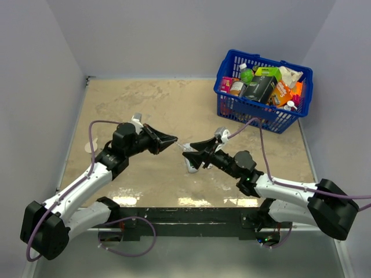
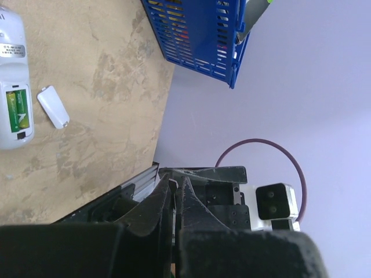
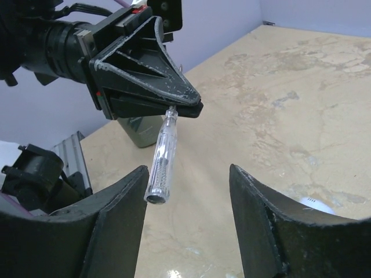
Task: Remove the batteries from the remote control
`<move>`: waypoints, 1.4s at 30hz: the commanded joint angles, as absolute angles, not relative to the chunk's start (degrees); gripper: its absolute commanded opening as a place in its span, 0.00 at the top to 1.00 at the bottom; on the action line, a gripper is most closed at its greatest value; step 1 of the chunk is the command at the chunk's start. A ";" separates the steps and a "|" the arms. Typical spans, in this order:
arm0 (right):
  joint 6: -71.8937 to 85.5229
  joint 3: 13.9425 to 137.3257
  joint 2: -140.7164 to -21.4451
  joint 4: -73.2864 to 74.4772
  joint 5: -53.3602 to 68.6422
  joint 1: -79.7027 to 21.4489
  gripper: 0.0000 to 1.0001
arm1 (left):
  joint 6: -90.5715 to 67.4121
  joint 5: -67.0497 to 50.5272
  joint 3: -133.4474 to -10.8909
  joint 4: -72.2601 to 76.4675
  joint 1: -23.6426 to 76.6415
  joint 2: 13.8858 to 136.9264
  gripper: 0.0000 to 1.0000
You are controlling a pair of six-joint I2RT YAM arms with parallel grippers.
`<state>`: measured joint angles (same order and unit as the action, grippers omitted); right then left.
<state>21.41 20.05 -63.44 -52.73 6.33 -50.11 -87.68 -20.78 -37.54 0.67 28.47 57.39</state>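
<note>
The white remote control point(image 2: 14, 87) lies face down on the table, its bay open with green batteries point(image 2: 17, 110) inside. The small white cover piece point(image 2: 53, 107) lies beside it. In the top view the remote point(image 1: 192, 167) shows under my right gripper point(image 1: 188, 157). My left gripper point(image 3: 174, 104) is shut on the tip of a clear pen-shaped tool point(image 3: 161, 159) and holds it in the air. My right gripper point(image 3: 188, 197) is open, and the tool's free end hangs just inside its left finger point(image 3: 116, 220). In the left wrist view the left gripper point(image 2: 174, 182) has its jaws closed together.
A blue basket point(image 1: 229, 104) full of packets and bottles stands at the back right, also in the left wrist view point(image 2: 197, 35). Purple walls close the table on three sides. The two grippers meet tip to tip at the table's middle.
</note>
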 commanded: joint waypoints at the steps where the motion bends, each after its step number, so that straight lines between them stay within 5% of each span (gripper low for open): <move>1: 21.09 22.94 -64.16 -58.62 3.61 -51.06 0.42 | -90.88 -20.92 -35.95 4.13 28.21 55.55 1.00; 8: 20.21 24.69 -63.28 -58.01 1.94 -51.50 0.51 | -90.88 -21.01 -35.69 4.13 28.21 56.25 1.00; 13: 19.69 26.02 -64.86 -56.69 2.28 -51.50 0.69 | -91.84 -21.71 -34.80 6.42 28.21 56.34 1.00; 23: 19.86 25.84 -65.48 -54.94 3.96 -52.29 0.55 | -92.02 -22.50 -34.45 7.21 28.21 56.60 1.00; 33: 18.46 24.87 -61.70 -49.75 0.09 -52.82 0.64 | -91.93 -21.53 -34.19 6.77 28.21 55.99 1.00; 42: 19.51 25.67 -63.63 -49.04 0.97 -53.26 0.60 | -92.02 -21.45 -33.58 6.94 28.21 55.46 1.00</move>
<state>19.88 24.27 -63.13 -48.38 1.85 -52.64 -91.00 -20.99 -34.11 4.64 28.47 56.75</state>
